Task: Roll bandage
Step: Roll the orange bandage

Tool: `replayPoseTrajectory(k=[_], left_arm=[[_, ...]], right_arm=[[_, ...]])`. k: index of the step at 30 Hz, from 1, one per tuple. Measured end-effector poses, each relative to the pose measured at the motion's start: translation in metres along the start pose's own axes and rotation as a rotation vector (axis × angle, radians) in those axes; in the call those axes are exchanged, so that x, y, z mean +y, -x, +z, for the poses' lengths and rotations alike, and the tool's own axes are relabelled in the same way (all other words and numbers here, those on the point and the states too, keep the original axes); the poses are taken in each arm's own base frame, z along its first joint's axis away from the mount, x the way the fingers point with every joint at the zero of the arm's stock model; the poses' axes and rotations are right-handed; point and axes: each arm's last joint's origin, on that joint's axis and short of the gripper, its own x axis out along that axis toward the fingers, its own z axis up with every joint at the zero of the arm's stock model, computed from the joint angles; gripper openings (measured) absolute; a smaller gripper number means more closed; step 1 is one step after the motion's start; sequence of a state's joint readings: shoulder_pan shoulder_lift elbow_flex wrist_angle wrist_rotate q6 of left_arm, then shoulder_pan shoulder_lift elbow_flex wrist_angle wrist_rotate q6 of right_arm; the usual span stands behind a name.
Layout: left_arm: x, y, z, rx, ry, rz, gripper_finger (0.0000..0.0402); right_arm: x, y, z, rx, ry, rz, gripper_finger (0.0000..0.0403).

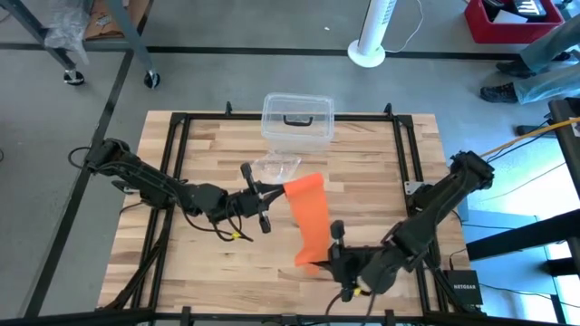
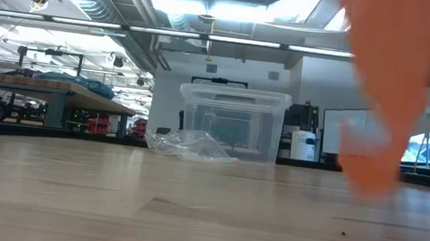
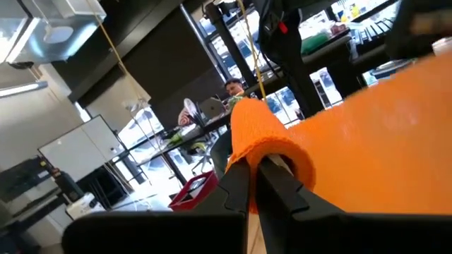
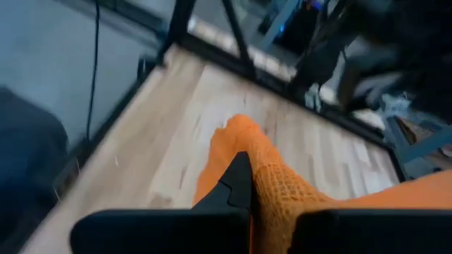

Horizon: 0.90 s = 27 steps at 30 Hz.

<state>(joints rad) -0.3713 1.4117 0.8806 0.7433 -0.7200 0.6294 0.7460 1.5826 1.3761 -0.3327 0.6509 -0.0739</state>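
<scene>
The bright orange bandage [image 1: 310, 217] stretches as a flat band over the middle of the table, between my two grippers. My left gripper [image 1: 275, 191] is shut on its far end, and that end curls over the fingers [image 3: 244, 187] in the left wrist view. My right gripper [image 1: 328, 260] is shut on its near end, close to the table's near edge. In the low view the bandage [image 2: 384, 89] hangs as a blurred orange strip at the right. My left gripper pinches the bandage's far end [image 3: 265, 141] between its two shut fingers, coming roughly level from the table's left. The cloth folds over the fingertips and runs off as a smooth band toward the right gripper. My right gripper pinches the bandage's near end [image 4: 272, 180] between its shut fingers, coming from the table's right. The end bunches beside the finger [image 4: 239, 185], and a short tip [image 4: 236, 134] sticks out past it above the table.
A clear plastic box with a dark handle [image 1: 297, 118] stands at the far middle, with a small transparent plastic piece [image 1: 276, 166] just in front of it. Black frame rails [image 1: 181, 163] run along the table's sides. A person's legs [image 1: 544, 63] show beyond the far right corner.
</scene>
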Motion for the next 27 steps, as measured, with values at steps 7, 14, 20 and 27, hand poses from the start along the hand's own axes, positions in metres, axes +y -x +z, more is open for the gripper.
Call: replayPoseTrajectory(k=[7,14,20,27], left_arm=[[-0.001,-0.001,-0.004,0.027,0.019,-0.015,0.0005],[-0.004,0.000,-0.008,0.054,0.045,-0.047,0.0005],[-0.008,-0.003,-0.012,0.071,0.041,-0.055,0.0005],[-0.013,-0.003,-0.012,0.029,0.028,-0.137,0.0005]], right_arm=[[-0.011,0.014,0.018,-0.138,-0.024,0.008,0.0005],[-0.027,0.031,0.038,-0.214,0.008,-0.065,0.0005],[-0.043,0.048,0.066,-0.293,0.026,-0.078,0.0005],[-0.066,0.044,0.074,-0.295,0.034,-0.142,0.0005]])
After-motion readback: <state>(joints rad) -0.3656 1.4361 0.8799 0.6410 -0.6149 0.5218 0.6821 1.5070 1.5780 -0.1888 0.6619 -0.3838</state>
